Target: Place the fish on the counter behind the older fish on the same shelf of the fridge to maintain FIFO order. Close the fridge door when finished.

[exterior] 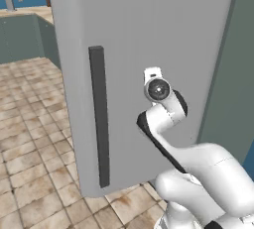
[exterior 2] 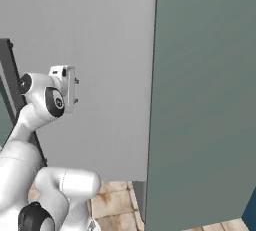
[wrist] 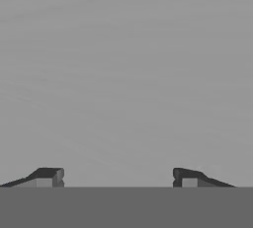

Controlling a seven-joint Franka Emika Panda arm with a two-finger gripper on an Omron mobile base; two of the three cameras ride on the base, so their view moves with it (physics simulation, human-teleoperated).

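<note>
The fridge door (exterior: 149, 34) is a flat grey panel with a long dark vertical bar handle (exterior: 99, 116). The same fridge door (exterior 2: 100, 35) shows in the right base view, where my hand points straight at its outer face, right of the handle. My gripper (wrist: 118, 177) is open, its two dark fingertips (wrist: 47, 176) wide apart with nothing between them, very close to the bare door face (wrist: 126, 74). In the right base view the gripper (exterior 2: 76, 88) sits right at the door surface. The fish, the shelf and the fridge interior are hidden behind the door.
A tall grey-green cabinet side (exterior 2: 205, 100) stands directly right of the door's edge. Tiled floor (exterior: 30, 124) spreads to the left. A beige counter (exterior: 30, 11) over grey-green cabinets lies far back left.
</note>
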